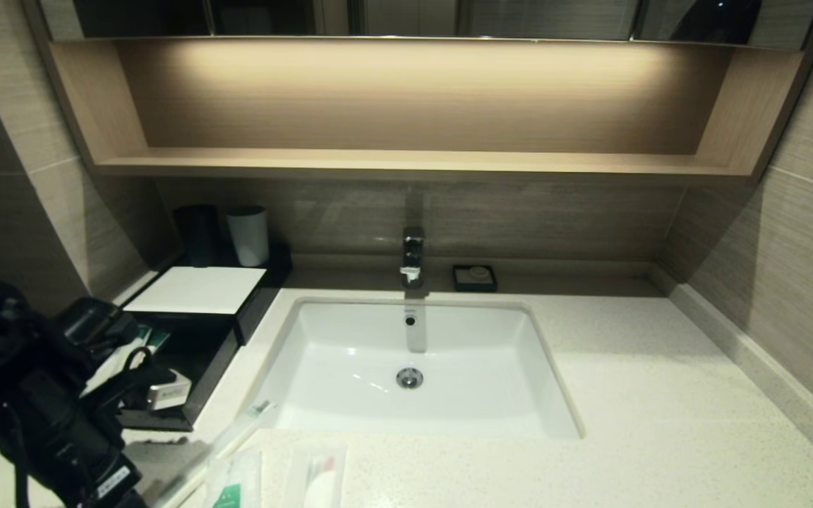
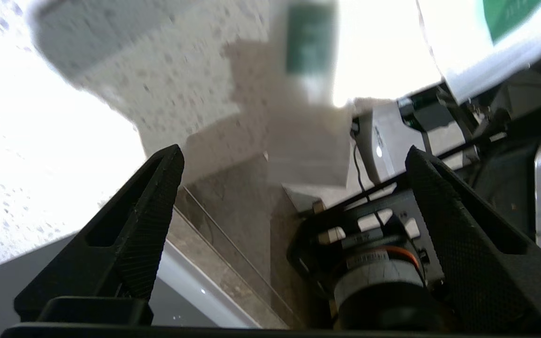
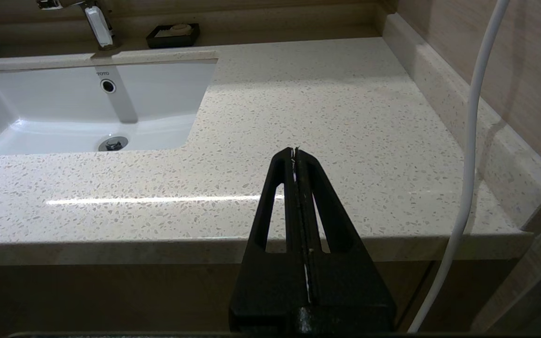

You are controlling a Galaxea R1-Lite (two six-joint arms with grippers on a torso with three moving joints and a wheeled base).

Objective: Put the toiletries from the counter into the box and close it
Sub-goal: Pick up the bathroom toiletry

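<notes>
Left gripper, black fingers wide apart, empty, lower left of head view by open black box with white top. Clear-wrapped toiletries wait on speckled cream counter, bottom edge. Slippery wrap may slide off. Right gripper pressed shut, empty, parked.

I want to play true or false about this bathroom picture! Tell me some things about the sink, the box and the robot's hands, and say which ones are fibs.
1. The left gripper is open. True.
2. The right gripper is holding a toothbrush. False: its fingers are shut together on nothing, in front of the counter edge.
3. The box has its drawer pulled out. True: at least one packet already lies inside.
4. All the toiletries are packed away. False: some packets lie on the counter in front of the sink.
5. The black cup and the white cup stand in the sink. False: they stand behind the box, by the wall.
</notes>
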